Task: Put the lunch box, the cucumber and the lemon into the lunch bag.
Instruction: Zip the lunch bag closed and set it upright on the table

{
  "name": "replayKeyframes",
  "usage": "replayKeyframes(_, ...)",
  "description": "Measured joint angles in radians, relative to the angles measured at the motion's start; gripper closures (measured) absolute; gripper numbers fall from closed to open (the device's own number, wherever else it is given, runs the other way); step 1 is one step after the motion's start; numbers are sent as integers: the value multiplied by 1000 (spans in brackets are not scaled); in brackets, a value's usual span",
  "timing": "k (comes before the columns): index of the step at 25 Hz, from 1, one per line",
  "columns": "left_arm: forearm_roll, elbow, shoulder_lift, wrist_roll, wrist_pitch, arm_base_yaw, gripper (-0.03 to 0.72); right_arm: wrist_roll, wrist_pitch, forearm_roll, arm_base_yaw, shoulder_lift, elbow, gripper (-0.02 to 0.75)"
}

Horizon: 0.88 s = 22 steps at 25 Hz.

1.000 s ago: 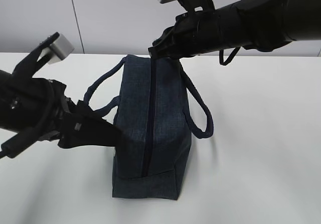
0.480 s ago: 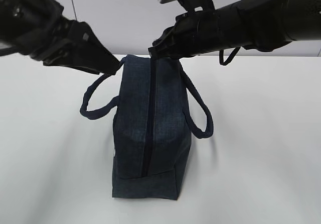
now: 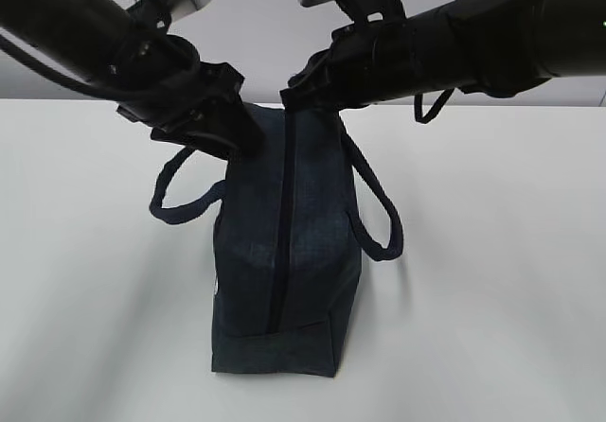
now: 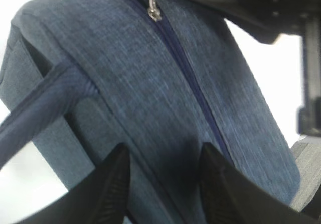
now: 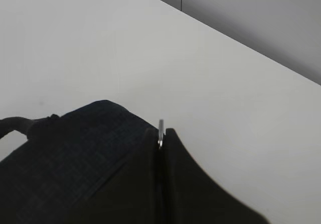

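— Where's the lunch bag (image 3: 284,252)?
— Standing on the white tabletop (image 3: 492,252), zipper (image 4: 200,98) run shut along its top, handles drooping to each side.
— Any logo or writing to read?
— None legible; only a pale speck low on its left side.
— The arms?
— The left fingers (image 4: 118,184) are spread over the bag's top fabric, holding nothing. The right fingers (image 5: 150,184) are pressed together on the silver zipper pull (image 5: 160,132) at the bag's far end.
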Motion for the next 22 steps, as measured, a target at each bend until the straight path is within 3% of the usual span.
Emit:
replayKeyframes(6,0,-18,56,-11,-20,0,400,0,2,0,-2,0,0,738)
replayKeyframes(8,0,-18,59,-11,-20,0,468,0,4,0,-2,0,0,738)
replayKeyframes(11,16,-18,59,-8,-20,0,629,0,6,0,-2,0,0,738)
replayKeyframes(13,23,-18,59,-5,-18,0,677,0,10,0,-2,2,0,738)
replayKeyframes(22,26,-26,59,34,48,0,694,-18,17,0,-2,4,-8,738)
